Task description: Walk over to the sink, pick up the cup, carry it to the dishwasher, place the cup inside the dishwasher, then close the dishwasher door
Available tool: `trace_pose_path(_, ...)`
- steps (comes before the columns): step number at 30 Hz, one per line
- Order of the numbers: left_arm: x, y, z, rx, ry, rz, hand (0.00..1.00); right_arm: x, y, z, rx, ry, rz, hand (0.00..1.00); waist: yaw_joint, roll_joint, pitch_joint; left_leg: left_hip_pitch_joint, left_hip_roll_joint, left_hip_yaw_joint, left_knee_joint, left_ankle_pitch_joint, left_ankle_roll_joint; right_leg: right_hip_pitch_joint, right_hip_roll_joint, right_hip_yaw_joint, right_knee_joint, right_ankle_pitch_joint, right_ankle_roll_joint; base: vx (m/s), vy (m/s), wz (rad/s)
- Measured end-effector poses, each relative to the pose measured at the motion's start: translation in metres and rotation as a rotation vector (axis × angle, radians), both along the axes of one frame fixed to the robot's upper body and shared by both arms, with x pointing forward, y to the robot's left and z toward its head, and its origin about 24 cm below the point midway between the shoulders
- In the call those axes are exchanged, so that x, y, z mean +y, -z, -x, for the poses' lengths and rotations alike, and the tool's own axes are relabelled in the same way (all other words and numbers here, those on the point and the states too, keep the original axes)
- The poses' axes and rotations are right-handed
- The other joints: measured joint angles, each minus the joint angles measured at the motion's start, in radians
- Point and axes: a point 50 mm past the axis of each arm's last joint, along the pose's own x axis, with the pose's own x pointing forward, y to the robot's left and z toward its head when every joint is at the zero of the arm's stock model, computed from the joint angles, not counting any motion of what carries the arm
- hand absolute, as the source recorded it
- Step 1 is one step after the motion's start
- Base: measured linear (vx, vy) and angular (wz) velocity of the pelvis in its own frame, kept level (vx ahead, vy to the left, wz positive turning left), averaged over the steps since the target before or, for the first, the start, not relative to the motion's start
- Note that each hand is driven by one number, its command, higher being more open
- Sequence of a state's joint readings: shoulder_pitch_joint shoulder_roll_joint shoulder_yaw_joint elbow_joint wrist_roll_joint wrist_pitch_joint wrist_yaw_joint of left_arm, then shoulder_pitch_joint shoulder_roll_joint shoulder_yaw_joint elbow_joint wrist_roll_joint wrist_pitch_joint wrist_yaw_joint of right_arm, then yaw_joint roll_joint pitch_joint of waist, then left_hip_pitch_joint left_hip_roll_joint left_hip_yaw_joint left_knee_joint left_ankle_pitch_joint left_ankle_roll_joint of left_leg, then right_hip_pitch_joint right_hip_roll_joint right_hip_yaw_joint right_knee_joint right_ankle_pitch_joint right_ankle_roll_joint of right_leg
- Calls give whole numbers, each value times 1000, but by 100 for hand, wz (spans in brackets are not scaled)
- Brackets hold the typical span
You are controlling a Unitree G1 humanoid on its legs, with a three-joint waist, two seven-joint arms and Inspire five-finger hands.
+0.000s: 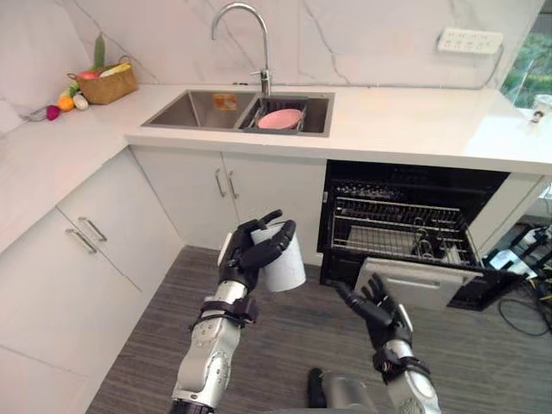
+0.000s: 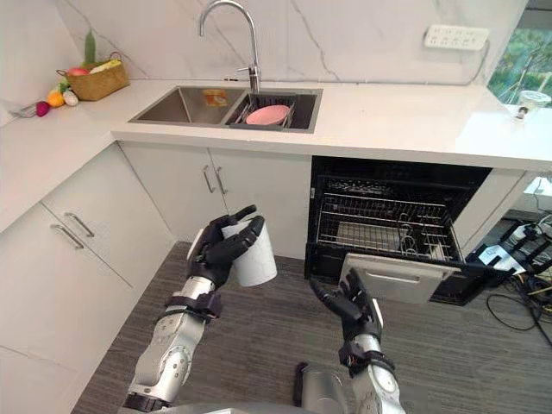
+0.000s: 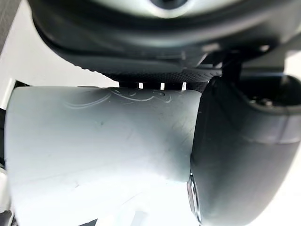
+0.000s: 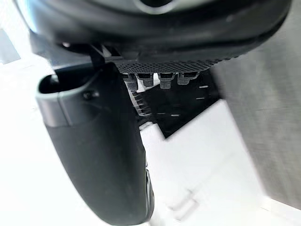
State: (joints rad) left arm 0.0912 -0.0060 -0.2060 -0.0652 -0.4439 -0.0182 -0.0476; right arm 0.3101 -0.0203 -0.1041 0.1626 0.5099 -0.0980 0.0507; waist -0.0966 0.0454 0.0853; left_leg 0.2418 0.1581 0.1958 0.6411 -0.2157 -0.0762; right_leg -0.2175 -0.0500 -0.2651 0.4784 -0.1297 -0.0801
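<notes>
Left eye view: my L hand (image 1: 248, 256) has its fingers and thumb wrapped round the white cup (image 1: 286, 266), which is tilted and held up over the floor. R hand (image 1: 377, 312) is lower, to the cup's right, fingers spread loose, holding nothing. The open dishwasher (image 1: 405, 177) is ahead of the R hand, its door (image 1: 412, 282) just past the fingertips. The sink (image 1: 185, 110) is well beyond the L hand.

Right eye view: same layout, w/ a wire rack (image 2: 379, 226) inside the dishwasher.

Left wrist view: cup (image 3: 94, 150) against the palm, thumb (image 3: 240, 160) clamped on its side.

Right wrist view: thumb (image 4: 99, 160) stands clear of the fingers (image 4: 141, 81), nothing btwn them.
</notes>
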Motion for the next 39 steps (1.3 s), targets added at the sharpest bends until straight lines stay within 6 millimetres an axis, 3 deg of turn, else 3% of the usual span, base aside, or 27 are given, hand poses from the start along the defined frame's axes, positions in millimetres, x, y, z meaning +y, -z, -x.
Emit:
trace_pose_path(1,-2,0,0,0,-5,13,0,-2,-4,1,-19,14,7,100,5,-1,2,-39,18,-8,107,70,-21,26,8,6,-3,-17,-1,427,-249,-6)
trace_pose_path(2,-3,-1,1,-1,-20,32,0,-4,-12,1,-65,30,26,100,29,12,-2,-134,55,-29,312,172,-95,69,34,21,-23,-38,-4,309,-140,-35)
trace_pose_path(3,-4,-1,1,-4,-22,35,0,-6,-15,-1,-85,37,36,100,34,21,-3,-181,74,-39,401,174,-99,95,49,27,-39,-44,-6,388,-130,-43)
trace_pose_path(4,-3,-1,1,-2,-23,31,0,-7,-20,-3,-115,48,47,100,32,27,-6,-263,109,-39,505,163,-85,151,71,33,-83,-51,-7,458,-124,-39)
trace_pose_path(5,-1,1,2,5,-30,30,0,-7,-23,-5,-138,55,52,100,40,21,-6,-310,146,2,509,127,-57,203,84,56,-125,-55,-9,447,-103,-61)
trace_pose_path(6,0,3,4,13,-36,31,0,-8,-29,-7,-170,59,59,100,54,21,-7,-339,173,49,444,83,-17,238,88,92,-157,-57,-8,371,-73,-71)
trace_pose_path(8,3,6,6,24,-54,31,0,-5,-38,-15,-224,50,73,100,66,20,-8,-362,165,62,248,43,21,263,84,160,-178,-61,-12,331,-8,-92)
trace_pose_path(12,7,7,7,37,-77,31,0,2,-52,-34,-284,10,145,100,79,7,-14,-348,63,-77,-286,53,17,252,51,315,-179,-78,12,399,152,-117)
trace_pose_path(14,6,8,7,39,-71,30,0,-1,-54,-36,-289,14,171,100,76,-2,-17,-338,27,-101,-464,142,18,258,20,379,-173,-104,61,476,279,-97)
trace_pose_path(15,6,8,8,35,-63,28,0,-5,-55,-36,-287,14,194,100,72,9,-23,-315,20,-105,-562,293,19,265,14,409,-161,-135,105,443,306,-81)
trace_pose_path(16,5,8,8,35,-58,28,0,-9,-56,-36,-285,12,209,100,67,22,-30,-311,22,-104,-581,359,9,270,15,418,-158,-149,123,426,338,-60)
trace_pose_path(17,7,10,9,38,-45,9,0,-11,-53,-35,-273,15,210,100,48,6,-48,-267,4,-94,-611,318,-49,276,-18,426,-153,-169,147,355,332,-43)
trace_pose_path(18,12,10,9,28,-39,-23,0,-10,-53,-37,-282,9,200,100,40,-27,-49,-231,-29,-58,-658,316,-47,273,-57,419,-153,-168,164,310,309,-47)
trace_pose_path(19,15,11,9,27,-39,-39,0,-9,-54,-38,-289,1,195,100,41,-40,-50,-218,-40,-41,-672,314,-43,272,-72,414,-161,-163,172,254,295,-54)
trace_pose_path(20,19,15,7,39,-35,-68,0,-7,-55,-41,-305,-11,188,100,37,-54,-59,-212,-59,-18,-678,303,-27,274,-98,389,-191,-142,208,186,224,-44)
trace_pose_path(22,17,18,3,48,-23,-83,0,-7,-60,-46,-334,-10,175,100,25,-58,-61,-212,-83,-3,-679,287,-7,276,-123,366,-218,-116,238,123,162,-27)
trace_pose_path(25,-4,12,-2,23,66,-117,0,-8,-59,-45,-331,23,142,100,18,-60,-60,-204,-126,10,-668,262,22,241,-159,355,-151,-100,263,46,111,-14)
trace_pose_path(27,-11,10,-2,11,97,-137,0,-2,-56,-46,-319,26,116,100,14,-63,-50,-177,-130,43,-652,240,35,170,-175,302,-2,-85,252,26,113,-51)
trace_pose_path(28,-10,11,-3,14,93,-142,0,4,-56,-47,-321,14,98,100,16,-62,-36,-152,-125,85,-627,214,43,143,-192,234,66,-61,230,9,132,-111)
trace_pose_path(31,8,9,-9,30,-19,-155,0,19,-55,-50,-330,-72,71,100,27,-62,-11,-116,-91,184,-594,173,51,137,-207,93,19,-23,240,-18,82,-136)
trace_pose_path(34,34,3,-17,24,-148,-171,0,27,-60,-56,-354,-140,72,100,28,-66,24,-145,-78,184,-504,117,36,153,-193,50,-98,-19,192,-75,-33,-109)
trace_pose_path(36,29,0,-20,3,-130,-172,0,18,-60,-56,-343,-134,107,100,17,-33,45,-222,-22,175,-360,31,24,164,-165,31,-124,-31,176,-118,-82,-8)
trace_pose_path(39,20,8,-11,26,-105,-152,0,14,-61,-53,-344,-134,104,100,17,5,56,-214,48,160,-279,2,-17,210,-108,27,-122,-77,129,-69,-122,3)
